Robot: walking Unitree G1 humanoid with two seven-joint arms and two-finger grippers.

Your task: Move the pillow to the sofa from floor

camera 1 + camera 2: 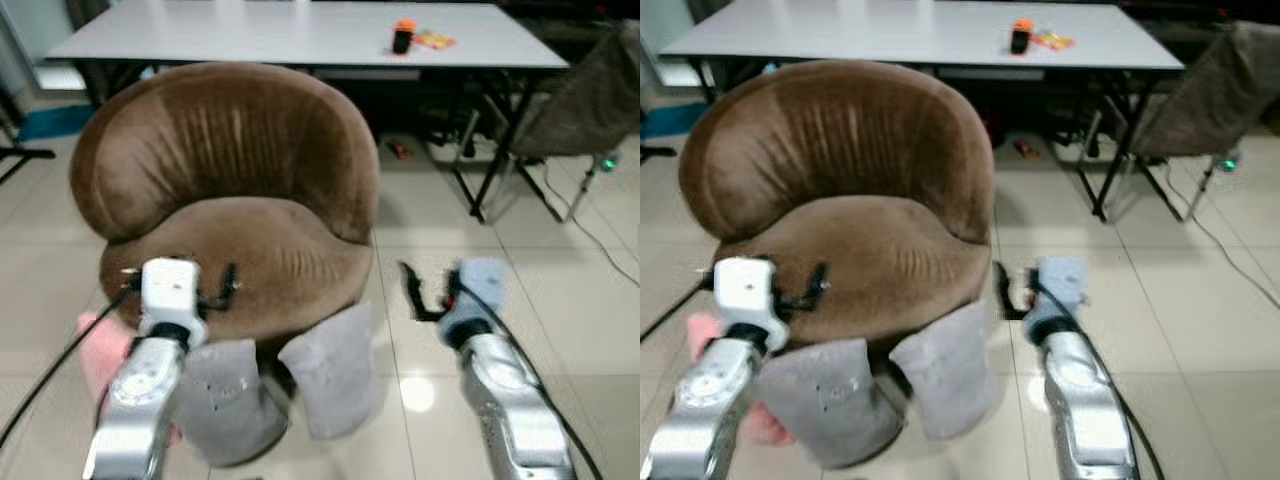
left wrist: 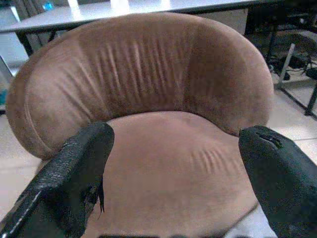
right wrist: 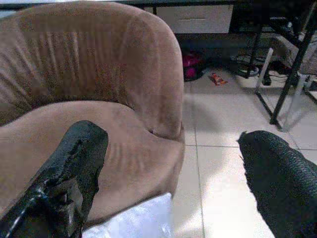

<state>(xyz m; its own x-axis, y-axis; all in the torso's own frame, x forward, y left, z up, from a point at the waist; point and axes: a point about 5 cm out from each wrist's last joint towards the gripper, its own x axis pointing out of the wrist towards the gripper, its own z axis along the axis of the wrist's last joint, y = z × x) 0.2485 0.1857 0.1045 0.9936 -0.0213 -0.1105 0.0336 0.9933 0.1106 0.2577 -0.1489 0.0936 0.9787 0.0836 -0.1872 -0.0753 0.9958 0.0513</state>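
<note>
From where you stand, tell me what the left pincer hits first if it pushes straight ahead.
Probably the brown sofa: the open left pincer points at its seat cushion, with the backrest behind. Depth is uncertain.

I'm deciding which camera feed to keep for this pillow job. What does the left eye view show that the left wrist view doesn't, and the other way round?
Left eye view alone: one grey pillow and a pink pillow on the tiled floor against the sofa's front, the right end effector over the tiles, and small items on the white table.

Left wrist view alone: a close look at its own spread black fingers and the creases in the sofa's back.

Both: the brown sofa, its seat bare, at least part of a second grey pillow, and the left end effector.
</note>
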